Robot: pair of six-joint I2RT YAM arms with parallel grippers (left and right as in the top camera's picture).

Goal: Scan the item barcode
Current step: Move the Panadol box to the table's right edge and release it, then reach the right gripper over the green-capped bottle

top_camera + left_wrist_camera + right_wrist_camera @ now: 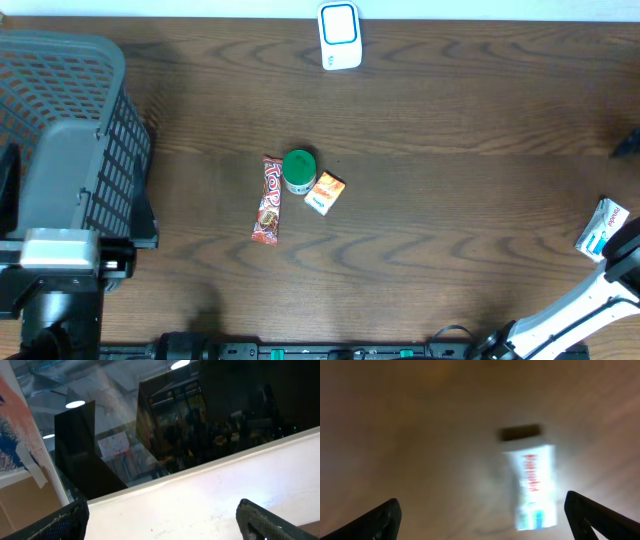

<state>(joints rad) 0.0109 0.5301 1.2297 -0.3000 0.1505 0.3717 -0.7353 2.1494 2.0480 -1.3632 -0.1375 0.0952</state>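
Visible from overhead only: whole dark wooden table (450, 110), with white scanner (339, 37) at far edge, centre. Grey mesh basket (95, 90) at left end. In the middle, a tight cluster: candy bar (268, 200), green-lidded jar (299, 170) just beside it, small orange box (325, 192) touching the jar's other side. White box (602, 228) flat at the right edge, well apart from cluster and scanner, next to the right arm (580, 305).

Visible from right wrist, blurred, and from overhead too: red lettering and a blue patch on that white box (532, 485), lying free on the wood. Right gripper (481, 499) spread wide above it, fingers (380, 517) at the frame's lower corners, gripping nothing.

Visible from left wrist only: camera tilted upward at dark glass and ceiling lights, no table in sight. Left gripper (162, 506) likewise spread wide, nothing between the fingers (265, 522).

Nothing lying between white box and scanner; cluster off to one side of that stretch.

Count: one scanner, one basket, one candy bar, one jar, two boxes, two grippers.
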